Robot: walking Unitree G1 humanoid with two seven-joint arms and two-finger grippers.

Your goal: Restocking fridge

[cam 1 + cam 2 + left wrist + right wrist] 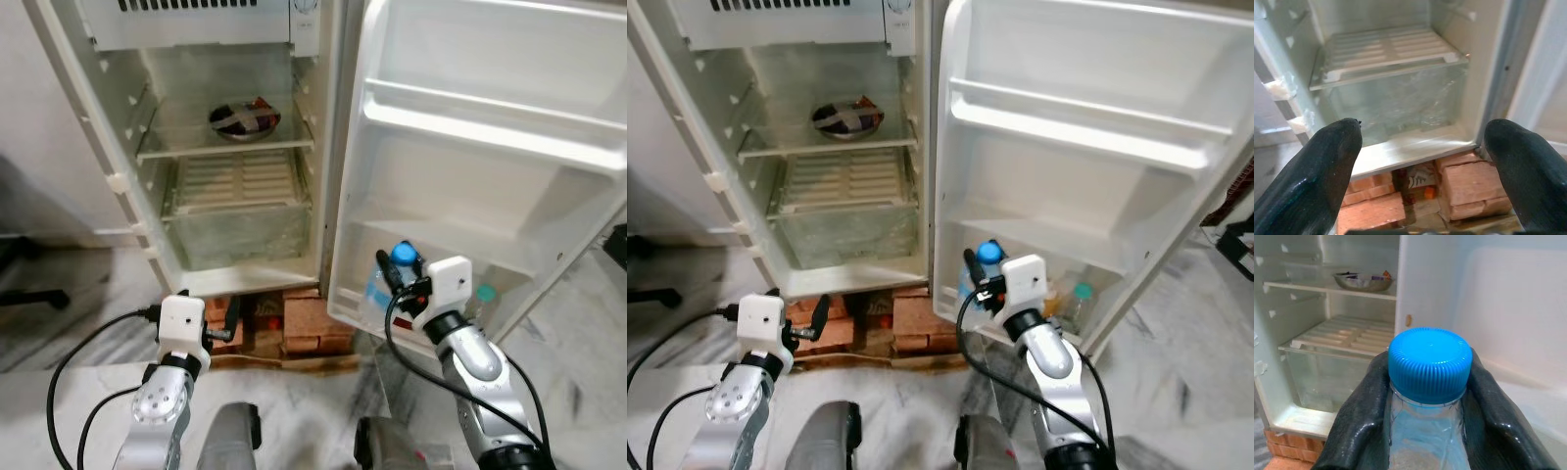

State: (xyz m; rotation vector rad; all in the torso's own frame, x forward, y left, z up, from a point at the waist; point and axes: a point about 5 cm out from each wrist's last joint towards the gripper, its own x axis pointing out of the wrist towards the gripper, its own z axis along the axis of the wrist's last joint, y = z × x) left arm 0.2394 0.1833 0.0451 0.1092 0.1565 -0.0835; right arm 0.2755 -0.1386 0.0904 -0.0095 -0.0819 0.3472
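The small fridge (127,186) stands open on red bricks, its door (490,137) swung wide to the right. My right gripper (397,274) is shut on a clear bottle with a blue cap (1430,363), holding it just under the cap at the door's bottom shelf (362,313). Another bottle with a teal cap (485,294) stands in that same shelf. My left gripper (227,328) is open and holds nothing, low in front of the bricks below the fridge cabinet. A steel bowl (245,119) with food sits on the upper inner shelf.
A clear crisper drawer (1396,105) under a slatted cover takes up the cabinet's bottom. Red bricks (299,323) prop the fridge. The door's upper racks (490,122) hold nothing. A dark chair base (29,294) lies at the far left on the marble floor.
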